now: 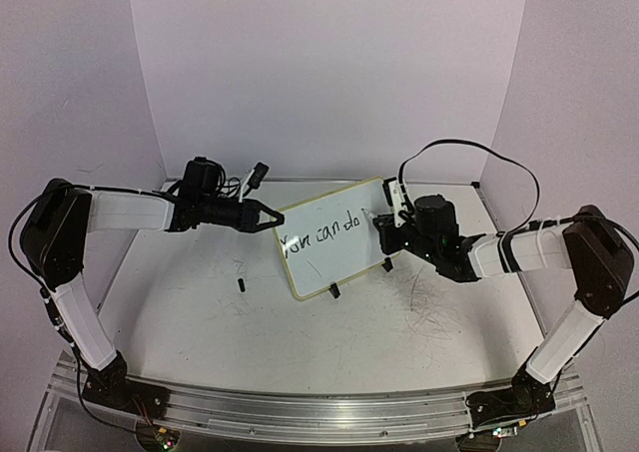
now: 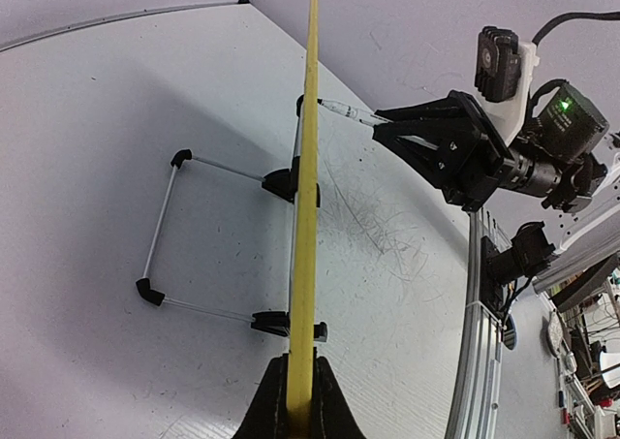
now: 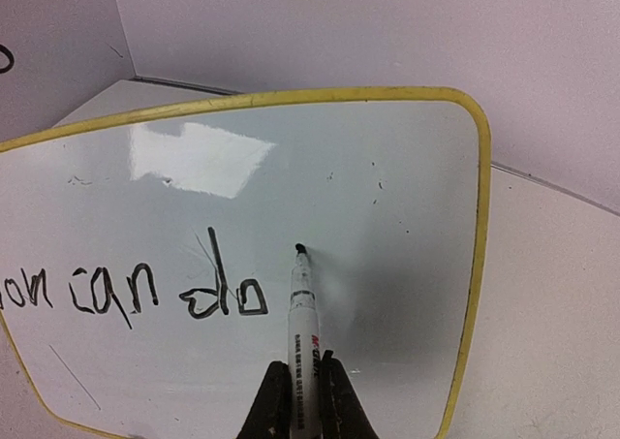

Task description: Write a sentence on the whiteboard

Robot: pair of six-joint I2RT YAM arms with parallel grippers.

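- While I watch from the top camera, the whiteboard (image 1: 337, 262) stands near the middle of the table (image 1: 200, 312), between the two arms, its writing face turned towards the arm bases.
- My left gripper (image 1: 272, 216) has its jaws pinched narrow on the board's left rim. The left wrist view shows the yellow edge clamped between the two fingers.
- My right gripper (image 3: 300, 400) is closed tight on a marker (image 3: 303, 308), which points away from the wrist at the board.
- On the board, the sentence (image 3: 136, 294) reads "You can do" in thin black lettering across the middle of the face.
- I see the marker tip just right of the "do", at the board's surface. I cannot tell whether it touches.
- Two black feet (image 1: 335, 292) rest on the table under the board's lower edge, and a thin wire stand (image 2: 160, 226) reaches out behind it.
- Faint grey scribbles (image 1: 429, 302) mark the table near the right arm.
- One small dark object (image 1: 241, 285) lies on the table left of the board, too small for me to identify.
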